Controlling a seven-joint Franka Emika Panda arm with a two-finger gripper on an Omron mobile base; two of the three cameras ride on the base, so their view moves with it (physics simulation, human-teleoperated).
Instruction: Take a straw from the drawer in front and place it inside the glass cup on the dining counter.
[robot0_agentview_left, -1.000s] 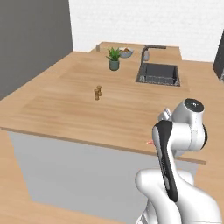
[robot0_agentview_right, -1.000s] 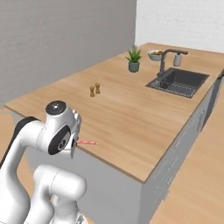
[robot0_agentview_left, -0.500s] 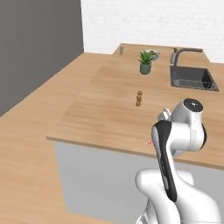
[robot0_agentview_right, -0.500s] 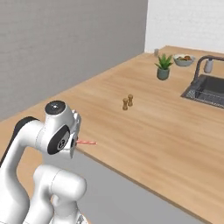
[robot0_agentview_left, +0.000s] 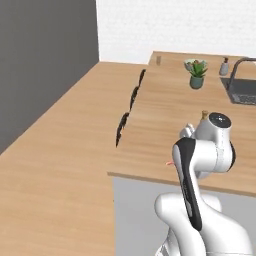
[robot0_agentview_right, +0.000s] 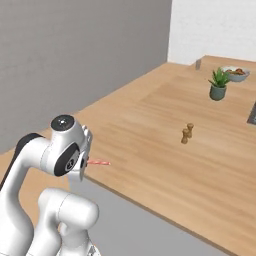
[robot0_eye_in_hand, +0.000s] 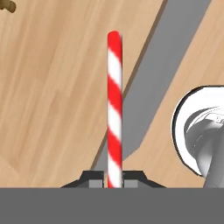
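Pinching the straw (robot0_eye_in_hand: 114, 109) at its lower end, the gripper (robot0_eye_in_hand: 114, 180) has its two dark tips pressed together on it, one each side, so the red-and-white stick runs straight out ahead of the hand along the gripper's own line. In the right base view the straw (robot0_agentview_right: 99, 162) pokes out level from the wrist over the near edge of the dining counter (robot0_agentview_right: 165, 135), its free end pointing across the wood top.

Just beyond the straw's tip lies bare light wood. Further out from the hand stand two small brown shakers (robot0_agentview_right: 187, 133). Further still is a potted plant (robot0_agentview_right: 218, 84), and past it a white bowl (robot0_agentview_right: 235, 73) holding something orange.

At the far end of the counter, well apart from the hand, a small clear object (robot0_agentview_left: 159, 60) stands near the edge; it is most likely the glass cup, though too small to be sure. If so, the cup lies well ahead of the hand, and the level straw would need tipping end-down before going in.

No brand, label or writing can be read anywhere.
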